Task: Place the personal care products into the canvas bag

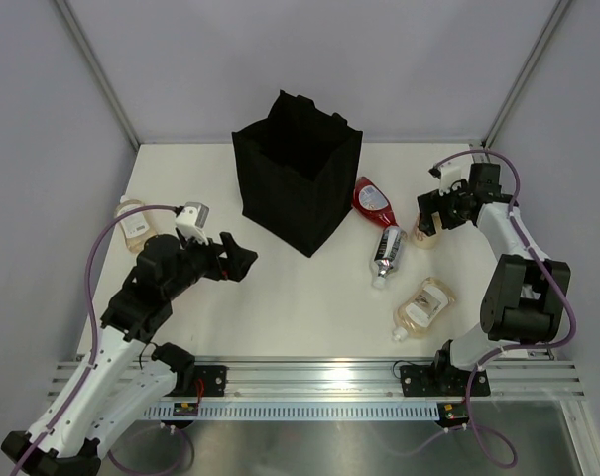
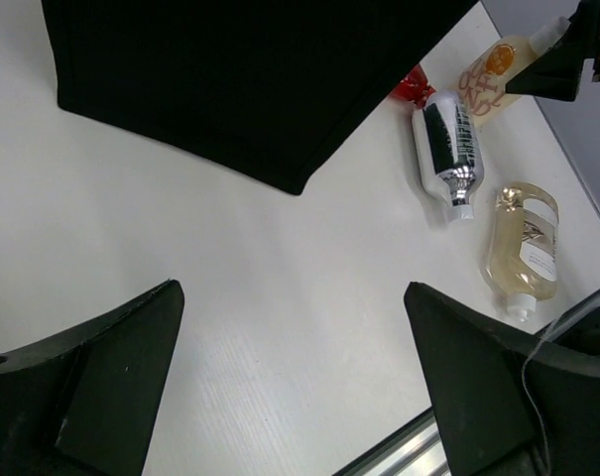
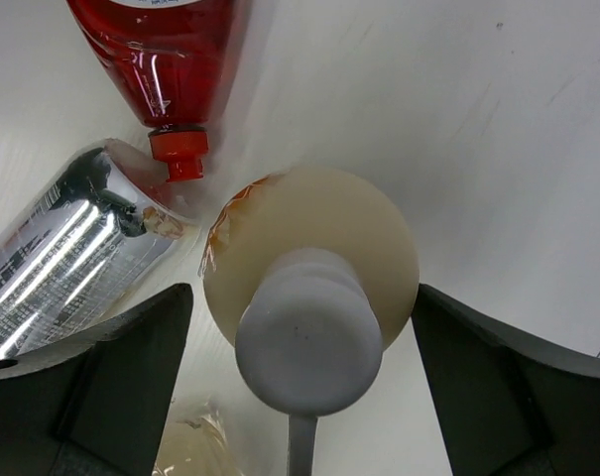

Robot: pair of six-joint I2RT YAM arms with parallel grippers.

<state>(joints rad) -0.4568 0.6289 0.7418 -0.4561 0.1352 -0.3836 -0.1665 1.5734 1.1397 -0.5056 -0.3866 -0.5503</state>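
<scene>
Three pale walls surround a white tabletop [image 1: 280, 312]. A black boxy fabric tote [image 1: 298, 183] stands mid-table; a red squeeze bottle [image 1: 373, 198], silver tube [image 1: 387, 253] and amber-liquid bottle [image 1: 424, 305] lie to its right. The left gripper [image 1: 242, 258] gapes empty; the right gripper [image 1: 428, 211] gapes around an upright cream white-capped bottle [image 3: 309, 248].

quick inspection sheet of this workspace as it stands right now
surface: white table, no spills seen
job's things: black canvas bag upright, top open; red bottle, silver bottle and flat amber bottle lying to its right; pump bottle upright near them; second amber bottle lying far left
clutter: nothing seen
grippers: left gripper open over bare table; right gripper open, jaws either side of the pump bottle
cables: purple cables along both arms
surroundings: pale walls; metal rail at near edge
</scene>
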